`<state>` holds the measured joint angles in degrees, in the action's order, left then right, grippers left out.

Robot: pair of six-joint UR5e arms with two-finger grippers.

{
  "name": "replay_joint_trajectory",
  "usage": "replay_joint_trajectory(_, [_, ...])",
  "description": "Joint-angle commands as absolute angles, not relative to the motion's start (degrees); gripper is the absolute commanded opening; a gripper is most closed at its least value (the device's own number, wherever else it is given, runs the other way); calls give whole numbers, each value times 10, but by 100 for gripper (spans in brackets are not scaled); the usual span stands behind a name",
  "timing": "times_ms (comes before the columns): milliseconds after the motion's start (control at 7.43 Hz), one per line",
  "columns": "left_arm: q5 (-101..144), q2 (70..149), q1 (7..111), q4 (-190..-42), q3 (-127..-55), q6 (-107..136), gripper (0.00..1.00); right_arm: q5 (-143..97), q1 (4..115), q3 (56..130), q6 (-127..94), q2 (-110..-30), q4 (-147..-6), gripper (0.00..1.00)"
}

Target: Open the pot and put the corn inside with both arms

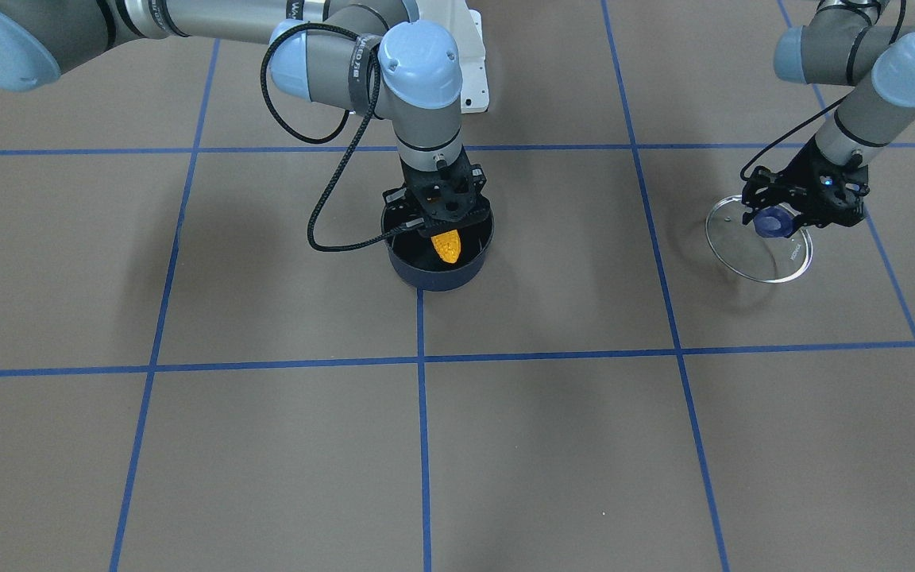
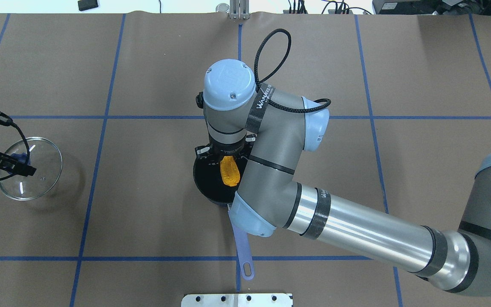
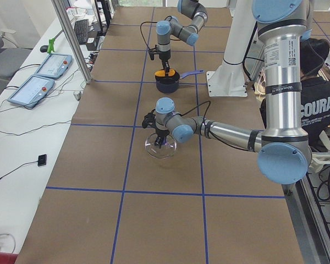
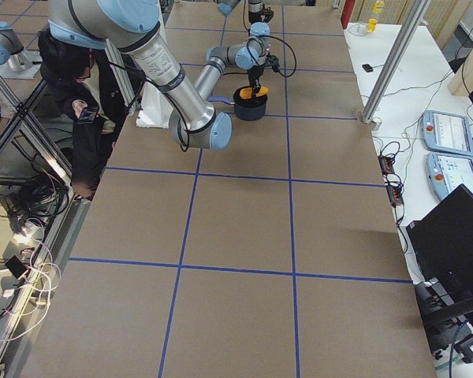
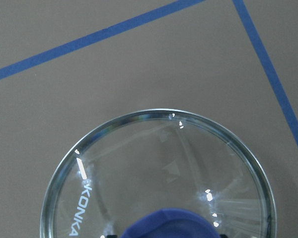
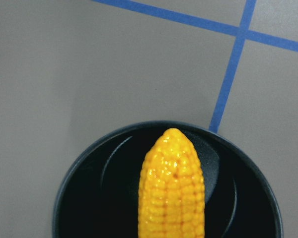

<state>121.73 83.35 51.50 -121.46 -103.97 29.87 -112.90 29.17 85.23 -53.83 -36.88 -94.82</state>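
The dark blue pot (image 1: 440,274) stands open at the table's middle, and its periwinkle handle (image 2: 243,250) points toward the robot. My right gripper (image 1: 443,226) is shut on the orange-yellow corn (image 1: 447,245) and holds it tip down, inside the pot's rim. In the right wrist view the corn (image 6: 171,188) hangs over the pot's black inside (image 6: 89,198). My left gripper (image 1: 785,216) is shut on the blue knob (image 1: 767,226) of the clear glass lid (image 1: 751,258). The lid is low at the table on my left, far from the pot. The lid (image 2: 43,170) also shows in the overhead view.
A black cable (image 1: 322,206) loops beside the right wrist, next to the pot. The white pedestal base (image 1: 475,71) is behind the pot. A metal plate (image 2: 237,299) lies at the near table edge. A seated person (image 3: 322,104) is beside the robot.
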Motion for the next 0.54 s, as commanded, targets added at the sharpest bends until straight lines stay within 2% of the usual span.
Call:
replay_joint_trajectory(0, [1217, 832, 515, -1215, -1041, 299, 64, -1083, 287, 845, -541, -366, -930, 100])
replay_joint_trajectory(269, [1217, 832, 515, -1215, -1040, 298, 65, -1092, 297, 869, -519, -380, -932, 100])
replay_joint_trajectory(404, [1217, 825, 515, -1215, -1041, 298, 65, -1127, 325, 908, -518, -413, -931, 100])
